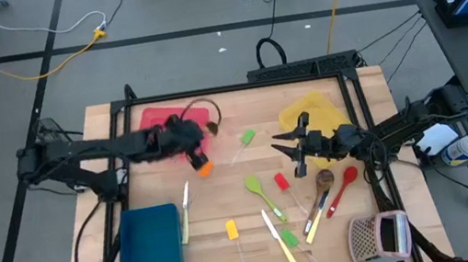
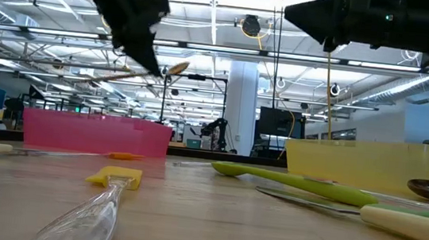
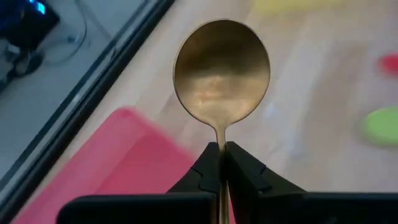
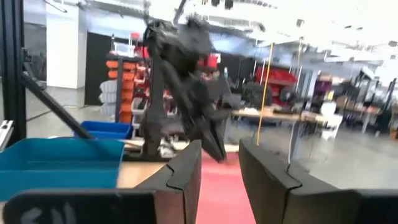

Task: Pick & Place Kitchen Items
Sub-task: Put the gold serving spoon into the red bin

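My left gripper [image 1: 204,131] hangs above the right end of the red tray [image 1: 161,121], shut on a brown spoon [image 3: 221,68]. The spoon's bowl [image 2: 177,68] juts out past the fingertips. My right gripper [image 1: 289,137] hovers open and holds nothing, at the near left edge of the yellow tray [image 1: 313,110]. Lying flat on the wooden table are an orange spatula [image 1: 202,165], a green spatula [image 1: 247,136], a green spoon [image 1: 256,188], a red spatula [image 1: 282,181], another brown spoon [image 1: 323,178], a red spoon [image 1: 349,174], a yellow spatula [image 1: 231,231] and two cream-handled knives [image 1: 184,203] [image 1: 278,240]. My left gripper pinches the spoon's thin handle [image 3: 219,138] just behind the bowl, between its two fingers. The handle runs back along the fingers and sticks out behind them. The fingers slant down toward the table's right side. The spoon is lifted clear, its bowl facing the wrist camera.
A blue tray [image 1: 151,246] lies at the near left. A pinkish perforated box [image 1: 380,237] stands at the near right corner. A black frame [image 1: 236,84] borders the table's far and side edges. Bare wood shows between the red and yellow trays.
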`<action>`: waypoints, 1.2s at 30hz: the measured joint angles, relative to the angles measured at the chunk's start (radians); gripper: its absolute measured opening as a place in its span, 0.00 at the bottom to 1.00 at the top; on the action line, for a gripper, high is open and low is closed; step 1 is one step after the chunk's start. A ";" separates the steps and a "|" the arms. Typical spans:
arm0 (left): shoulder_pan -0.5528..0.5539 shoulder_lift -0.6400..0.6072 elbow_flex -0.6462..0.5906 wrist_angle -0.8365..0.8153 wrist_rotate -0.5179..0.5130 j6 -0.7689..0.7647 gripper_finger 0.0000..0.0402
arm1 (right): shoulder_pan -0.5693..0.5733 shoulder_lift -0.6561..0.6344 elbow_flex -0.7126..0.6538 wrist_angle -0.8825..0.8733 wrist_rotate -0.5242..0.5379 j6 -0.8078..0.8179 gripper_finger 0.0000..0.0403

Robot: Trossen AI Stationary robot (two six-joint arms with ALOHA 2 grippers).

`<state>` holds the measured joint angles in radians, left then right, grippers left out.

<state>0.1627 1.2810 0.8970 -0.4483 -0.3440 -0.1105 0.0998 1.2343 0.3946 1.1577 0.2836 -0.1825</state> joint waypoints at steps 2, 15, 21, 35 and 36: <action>0.079 0.004 -0.001 -0.038 0.044 0.073 0.02 | 0.000 0.000 0.000 0.033 0.000 -0.023 0.25; 0.430 0.024 -0.026 -0.078 0.189 0.366 0.04 | -0.003 0.000 0.000 0.051 0.001 -0.091 0.25; 0.485 0.106 -0.062 -0.066 0.222 0.465 0.02 | -0.008 0.000 0.000 0.031 0.000 -0.040 0.25; 0.522 0.377 -0.055 -0.009 0.208 0.558 0.04 | -0.008 0.000 0.000 -0.022 0.002 0.022 0.25; 0.522 0.379 -0.054 -0.008 0.203 0.559 0.04 | -0.008 0.000 0.000 -0.031 0.002 0.023 0.25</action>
<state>0.6849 1.6601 0.8433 -0.4559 -0.1407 0.4480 0.0914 1.2339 0.3947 1.1267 0.2855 -0.1594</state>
